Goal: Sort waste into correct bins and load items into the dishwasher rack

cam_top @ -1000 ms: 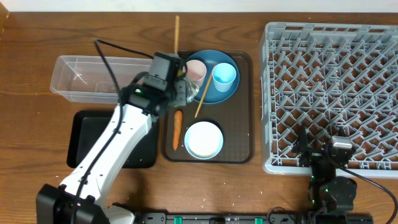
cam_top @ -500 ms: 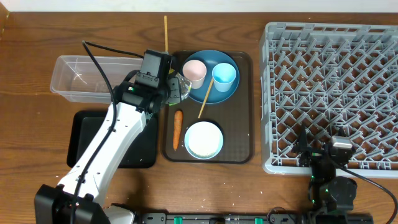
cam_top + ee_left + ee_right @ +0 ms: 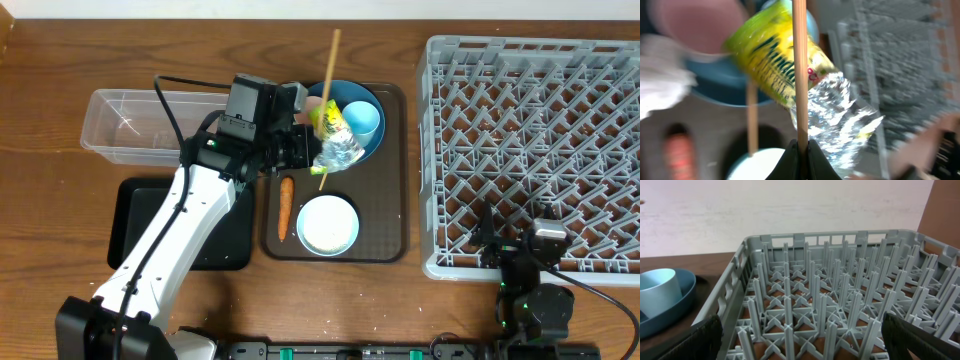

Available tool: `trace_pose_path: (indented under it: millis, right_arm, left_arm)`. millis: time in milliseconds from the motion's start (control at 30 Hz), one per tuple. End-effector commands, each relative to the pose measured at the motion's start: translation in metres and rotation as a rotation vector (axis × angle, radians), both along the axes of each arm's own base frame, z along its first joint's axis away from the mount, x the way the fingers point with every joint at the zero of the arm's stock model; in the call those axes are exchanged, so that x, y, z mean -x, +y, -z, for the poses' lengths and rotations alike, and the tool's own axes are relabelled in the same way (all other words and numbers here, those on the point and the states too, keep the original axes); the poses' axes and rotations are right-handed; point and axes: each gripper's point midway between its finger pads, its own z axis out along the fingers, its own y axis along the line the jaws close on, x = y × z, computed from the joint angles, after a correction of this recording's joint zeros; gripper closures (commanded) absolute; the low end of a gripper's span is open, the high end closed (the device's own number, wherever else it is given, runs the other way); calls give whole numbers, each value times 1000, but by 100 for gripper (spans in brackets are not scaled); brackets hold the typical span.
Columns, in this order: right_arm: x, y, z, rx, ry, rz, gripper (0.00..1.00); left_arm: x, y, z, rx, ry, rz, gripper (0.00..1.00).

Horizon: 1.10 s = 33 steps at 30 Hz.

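The big grey rack sits at 3 o'clock. The right gripper, at the rack's 6 o'clock edge, has its fingers wide apart. Over the blue plate, the left gripper squeezes one chopstick, which points to 12 o'clock. The yellow-green wrapper touches the stick, at 1 o'clock from the fingers.

table: brown wood, grained | rack: grey plastic, matt | box: clear plastic, glossy | black tray: matt | serving tray: dark brown, finely textured | wrapper: yellow-green printed film, shiny, crinkled clear end | chopstick: pale wood, smooth | plate: blue, glossy
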Motion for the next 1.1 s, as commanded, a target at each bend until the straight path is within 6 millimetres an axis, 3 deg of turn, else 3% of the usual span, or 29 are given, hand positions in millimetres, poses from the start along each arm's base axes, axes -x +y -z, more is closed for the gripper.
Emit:
trace_pose_path:
  millis: [0,133,300,433,600,833,1067]
  right_arm:
    - [0,2,1,-13,0,-7,1]
    - [0,2,1,-13,0,-7,1]
    - [0,2,1,-13,0,-7,1]
    - [0,2,1,-13,0,-7,1]
    - [0,2,1,-13,0,-7,1]
    - [0,2,1,-13,0,-7,1]
    - [0,2,1,-13,0,-7,1]
  left_arm:
    - [20,-23,-20,156,31,127,93]
    - [17,-19,-22,183,57,98,94]
    - [-5,15,-16,142,42,-22,94]
    - [-6,33,-16,177,89,-58,94]
    - [8,36,-7,167,172,-64,94]
    - [48,32,18,60,319,-25,94]
    - [58,25,48,-118,297,-7,94]
